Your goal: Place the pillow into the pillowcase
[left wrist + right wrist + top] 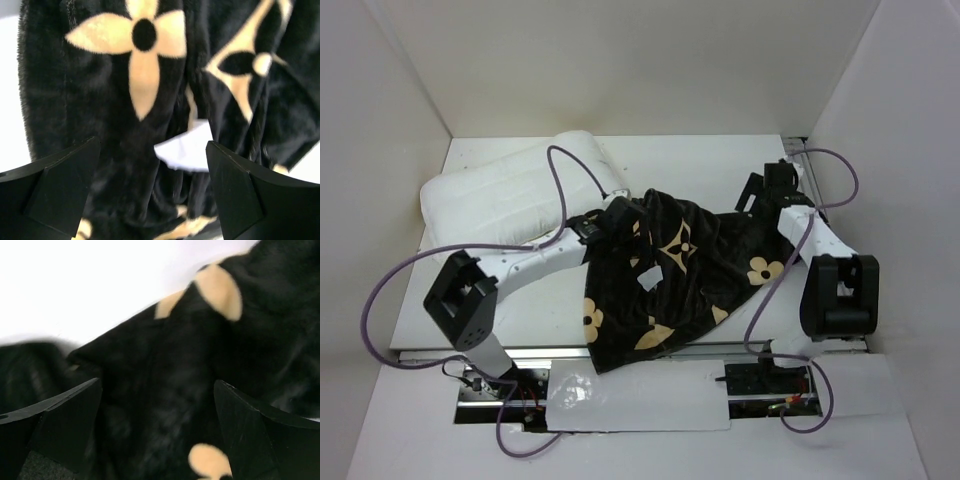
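Sprawling across the middle of the frame, the pillowcase [670,280] lies crumpled, with the pillow [500,200] at upper left, just beside its top corner. Left gripper [152,145] and right gripper [157,385] both gape wide over the plush fabric, gripping nothing.

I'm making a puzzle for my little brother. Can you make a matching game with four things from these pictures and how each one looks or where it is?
Things:
1 pillow
2 pillowcase
3 tag
4 left pincer

Descriptions:
A open wide over the dark cloth
B white and puffy, far left
C dark with tan flowers and stars
D small and white, on the dark cloth

Pairs: 1-B, 2-C, 3-D, 4-A
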`<state>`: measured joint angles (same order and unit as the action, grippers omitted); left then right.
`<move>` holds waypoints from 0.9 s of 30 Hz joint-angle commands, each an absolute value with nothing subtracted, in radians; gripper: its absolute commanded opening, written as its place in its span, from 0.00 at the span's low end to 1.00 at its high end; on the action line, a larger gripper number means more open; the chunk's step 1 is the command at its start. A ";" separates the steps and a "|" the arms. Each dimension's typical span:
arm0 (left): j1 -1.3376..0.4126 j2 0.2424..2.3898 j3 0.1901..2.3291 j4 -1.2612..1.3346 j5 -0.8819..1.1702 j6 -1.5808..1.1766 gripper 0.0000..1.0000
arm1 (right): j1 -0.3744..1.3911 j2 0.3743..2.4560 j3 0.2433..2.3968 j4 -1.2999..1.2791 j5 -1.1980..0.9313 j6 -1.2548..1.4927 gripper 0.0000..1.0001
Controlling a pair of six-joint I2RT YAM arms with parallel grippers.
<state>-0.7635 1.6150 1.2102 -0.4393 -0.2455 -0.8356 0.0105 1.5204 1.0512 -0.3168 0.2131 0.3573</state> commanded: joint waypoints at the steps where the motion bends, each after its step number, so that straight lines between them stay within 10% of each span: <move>1: -0.726 1.681 1.270 -0.443 -0.265 -0.974 1.00 | -0.041 1.577 1.146 -0.249 0.187 0.373 1.00; 13: -0.649 2.045 1.607 -0.495 -0.232 -0.971 1.00 | -0.083 1.949 1.361 -0.290 0.304 0.293 1.00; 20: -0.640 2.124 1.617 -0.538 -0.232 -0.959 0.96 | -0.072 2.003 1.364 -0.301 0.284 0.311 0.81; 24: -0.640 2.169 1.629 -0.502 -0.149 -0.924 0.65 | -0.072 2.023 1.364 -0.290 0.296 0.321 0.32; 27: -0.640 2.169 1.640 -0.479 -0.127 -0.905 0.10 | -0.063 2.008 1.364 -0.316 0.334 0.334 0.00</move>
<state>-0.6407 2.1426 1.6146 -0.4946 -0.1703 -0.9401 -0.0807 2.0075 1.3354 -0.2924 0.2989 0.3176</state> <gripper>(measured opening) 0.292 0.042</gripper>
